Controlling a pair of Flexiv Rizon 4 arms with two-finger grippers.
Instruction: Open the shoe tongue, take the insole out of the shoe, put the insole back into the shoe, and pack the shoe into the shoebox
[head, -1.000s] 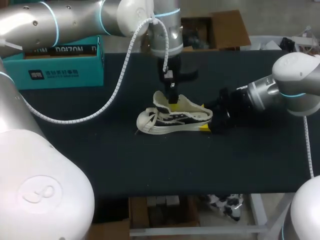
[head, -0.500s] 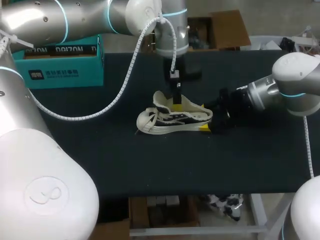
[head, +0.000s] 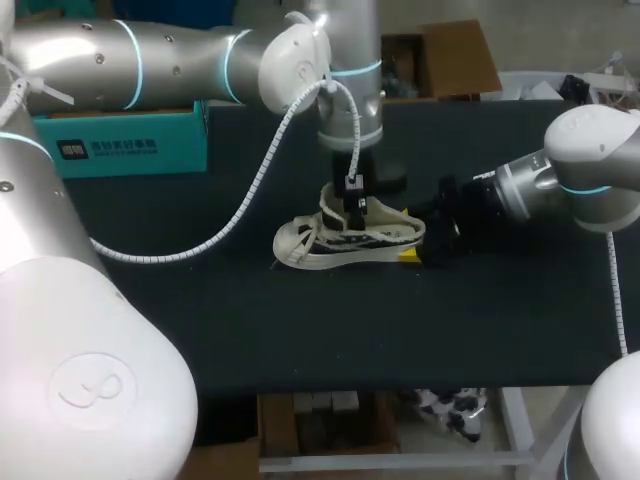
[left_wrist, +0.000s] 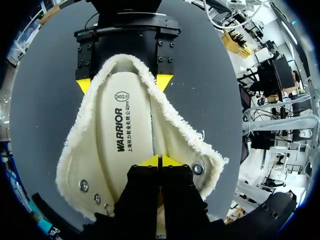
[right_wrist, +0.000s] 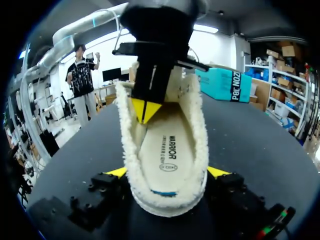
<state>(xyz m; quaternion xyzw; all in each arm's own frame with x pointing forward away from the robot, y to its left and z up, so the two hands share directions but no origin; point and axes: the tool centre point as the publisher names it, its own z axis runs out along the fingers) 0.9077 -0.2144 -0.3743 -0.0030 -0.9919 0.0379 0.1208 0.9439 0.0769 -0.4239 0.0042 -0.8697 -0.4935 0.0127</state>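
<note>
Treat this as the insole-lifting step, judging by the layout. Leave the shoe (head: 345, 240) sole-down in the middle of the worktop (head: 300, 340), well apart from the teal shoebox (head: 130, 140) at the far left corner.

Rely on the right gripper (right_wrist: 167, 174), clamped on the heel from both sides, as the anchor. Squeeze firmly, but short of buckling the fleece lining (right_wrist: 200, 125).

Note the left gripper (left_wrist: 159, 161) reaching down from above into the opening, yellow tips pressed together over the forward part of the insole (left_wrist: 122, 130). Impossible to tell from here: a thin edge nipped between them, or nothing at all.

Before pulling, confirm a real bite on the insole alone, not on fleece or tongue. If empty, part the fingers slightly, slide one tip under the insole's edge and pinch again.

Then peel upward and back toward the heel in a slow arc, not straight up, to avoid dragging the whole shoe out of the right fingers. Watch for the insole catching under the front of the upper; ease off and re-angle rather than tug. Expect a light, floppy sheet once free, so grip well in from the rim.
</note>
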